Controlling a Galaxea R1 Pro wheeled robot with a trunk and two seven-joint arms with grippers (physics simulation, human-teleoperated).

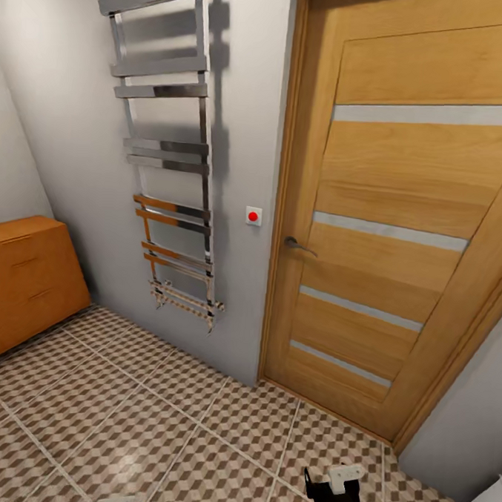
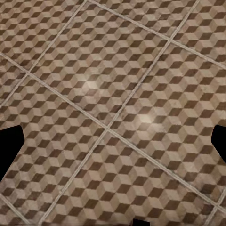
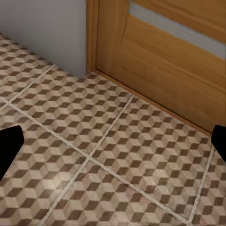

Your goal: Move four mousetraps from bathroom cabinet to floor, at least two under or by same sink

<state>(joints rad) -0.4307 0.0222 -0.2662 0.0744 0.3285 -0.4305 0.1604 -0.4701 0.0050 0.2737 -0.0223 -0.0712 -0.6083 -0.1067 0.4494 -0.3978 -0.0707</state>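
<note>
Bathroom, in transit: I face the wooden door and towel rail, with the cabinet low at left across the bathroom floor, drawers shut, mousetraps unseen. Both sets of fingers look spread and empty. Best I turn left and square up before reaching.

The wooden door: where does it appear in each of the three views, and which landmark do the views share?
Head view: the wooden door fills the right half, shut, beside the towel radiator.
Left wrist view: the door is not in this picture, just the bathroom floor.
Right wrist view: its lower part is at the top right.
Shared landmark: the cube-pattern tiles.
</note>
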